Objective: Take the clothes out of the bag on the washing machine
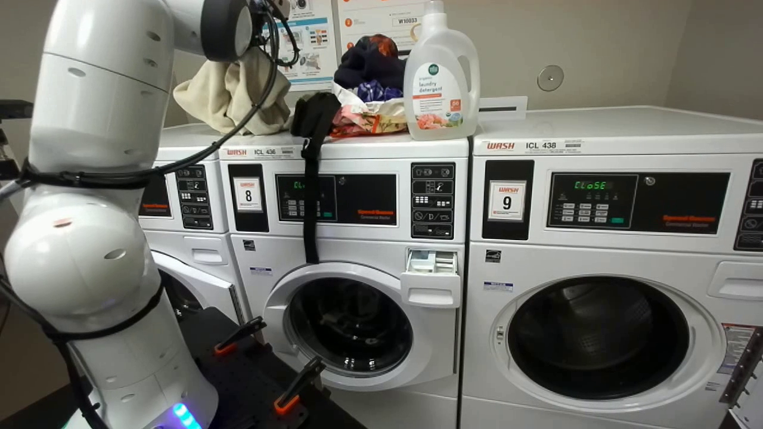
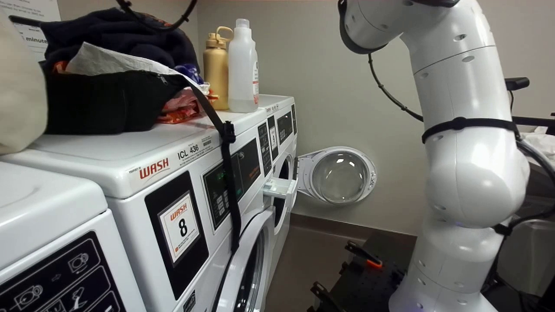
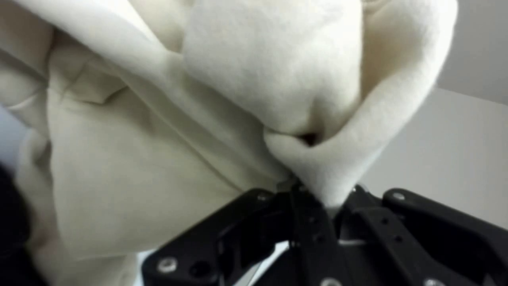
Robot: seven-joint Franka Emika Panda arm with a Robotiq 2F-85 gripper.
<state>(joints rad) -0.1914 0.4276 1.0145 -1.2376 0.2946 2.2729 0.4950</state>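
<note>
My gripper (image 3: 326, 196) is shut on a cream cloth (image 3: 274, 67) in the wrist view. The cloth (image 1: 229, 98) hangs bunched at the left of the bag in an exterior view, low over the machine tops; it also shows at the left edge in an exterior view (image 2: 19, 86). Whether it touches the machine is unclear. The black bag (image 2: 104, 104) lies on the washing machine (image 1: 363, 149). Dark navy clothes (image 1: 369, 65) are heaped in it, with purple and pink floral cloth (image 1: 372, 122) at its side. The gripper is hidden or out of frame in both exterior views.
A detergent bottle (image 1: 438, 89) stands right of the bag, with a tan bottle (image 2: 215, 71) beside it. The bag's black strap (image 1: 311, 202) hangs down the machine front. A detergent drawer (image 1: 430, 289) is pulled out. A round machine door (image 2: 338, 173) stands open.
</note>
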